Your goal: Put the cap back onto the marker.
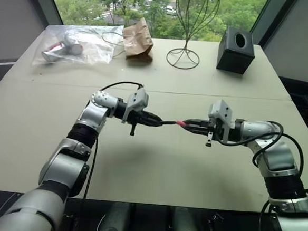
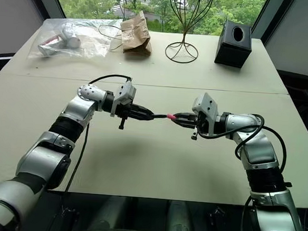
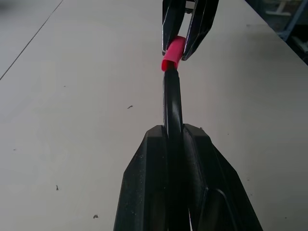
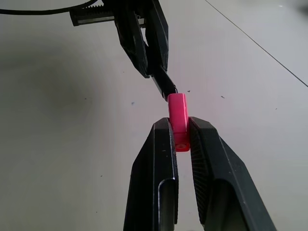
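Mid-frame above the tabletop point(image 1: 155, 168), left gripper point(image 1: 161, 122) jaws clamp the marker point(image 3: 172, 96), its tip meeting the cap point(image 4: 178, 115) pinched in right gripper point(image 1: 186, 125) jaws.

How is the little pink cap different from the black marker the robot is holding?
The cap is bright pink-red; the marker is black. The cap is short and stubby; the marker is long and slim. The cap is pinched in the right gripper; the marker sits in the left gripper. The cap is a bit tilted against the marker's line. Both are held up above the table, meeting tip to tip.
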`<action>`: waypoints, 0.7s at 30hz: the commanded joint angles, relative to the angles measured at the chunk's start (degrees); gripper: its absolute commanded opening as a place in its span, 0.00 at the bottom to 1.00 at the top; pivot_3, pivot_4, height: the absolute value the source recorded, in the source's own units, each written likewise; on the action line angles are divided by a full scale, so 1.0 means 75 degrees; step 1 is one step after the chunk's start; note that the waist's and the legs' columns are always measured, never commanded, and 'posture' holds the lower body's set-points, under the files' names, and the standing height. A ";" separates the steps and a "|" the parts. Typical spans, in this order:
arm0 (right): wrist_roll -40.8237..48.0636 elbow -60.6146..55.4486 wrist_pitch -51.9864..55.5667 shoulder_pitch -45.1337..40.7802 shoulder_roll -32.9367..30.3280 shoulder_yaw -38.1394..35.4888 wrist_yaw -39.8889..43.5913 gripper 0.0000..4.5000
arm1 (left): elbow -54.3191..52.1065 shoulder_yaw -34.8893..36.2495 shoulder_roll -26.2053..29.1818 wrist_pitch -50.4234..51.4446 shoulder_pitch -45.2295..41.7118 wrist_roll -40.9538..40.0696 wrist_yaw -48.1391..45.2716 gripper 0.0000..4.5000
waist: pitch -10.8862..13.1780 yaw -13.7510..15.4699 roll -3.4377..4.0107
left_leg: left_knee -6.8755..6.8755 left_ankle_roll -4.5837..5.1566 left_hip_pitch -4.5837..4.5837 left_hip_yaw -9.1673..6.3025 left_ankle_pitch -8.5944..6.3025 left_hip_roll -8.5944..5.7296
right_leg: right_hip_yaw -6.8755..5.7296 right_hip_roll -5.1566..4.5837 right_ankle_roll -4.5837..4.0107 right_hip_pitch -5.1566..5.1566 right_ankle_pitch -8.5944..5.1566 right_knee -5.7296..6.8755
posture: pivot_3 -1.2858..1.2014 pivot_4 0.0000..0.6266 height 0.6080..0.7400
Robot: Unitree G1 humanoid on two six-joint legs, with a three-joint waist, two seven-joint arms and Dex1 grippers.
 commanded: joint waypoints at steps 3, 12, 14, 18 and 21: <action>-0.0348 -0.0490 -0.0668 -0.0391 -0.0137 0.0390 0.0344 0.02 | 0.0315 -0.0113 -0.0196 -0.0723 -0.0498 0.0287 -0.0019 0.00 | 0.0001 -0.0004 -0.0002 | 0.0000 0.0000 -0.0001 0.0001 0.0000 -0.0001 | 0.0000 0.0000 0.0001 0.0000 0.0000 0.0000 | 0.52 0.24 1.00; -0.1308 0.0397 -0.2116 -0.0936 -0.0494 0.0576 0.0544 0.02 | 0.0963 -0.0025 -0.0263 -0.2161 -0.0898 0.0762 0.0449 0.00 | 0.0003 -0.0002 -0.0005 | 0.0000 0.0000 -0.0001 0.0005 0.0000 -0.0005 | -0.0001 0.0001 0.0005 -0.0001 -0.0003 0.0000 | 0.52 0.24 1.00; -0.1265 0.0434 -0.2118 -0.1036 -0.0416 0.0560 0.0553 0.02 | 0.1031 -0.0001 -0.0327 -0.2195 -0.0922 0.0739 0.0446 0.00 | 0.0003 -0.0004 -0.0005 | 0.0000 0.0000 -0.0001 0.0005 0.0000 -0.0006 | -0.0001 0.0001 0.0005 -0.0001 -0.0002 0.0000 | 0.52 0.24 1.00; -0.0982 0.0320 -0.1746 -0.1260 -0.0017 0.0581 0.0462 0.02 | 0.1000 -0.0048 -0.0482 -0.2295 -0.0861 0.0754 0.0530 0.00 | 0.0003 -0.0012 -0.0005 | -0.0001 0.0000 -0.0001 0.0004 0.0000 -0.0006 | -0.0001 0.0001 0.0005 -0.0001 -0.0002 0.0000 | 0.52 0.24 1.00; -0.0777 0.0276 -0.1289 -0.1482 0.0460 0.0570 0.0338 0.02 | 0.0855 -0.0115 -0.0639 -0.2317 -0.0739 0.0740 0.0556 0.00 | 0.0003 -0.0013 -0.0005 | 0.0000 0.0000 -0.0001 0.0003 0.0000 -0.0006 | -0.0001 0.0002 0.0004 -0.0002 -0.0002 0.0003 | 0.52 0.24 1.00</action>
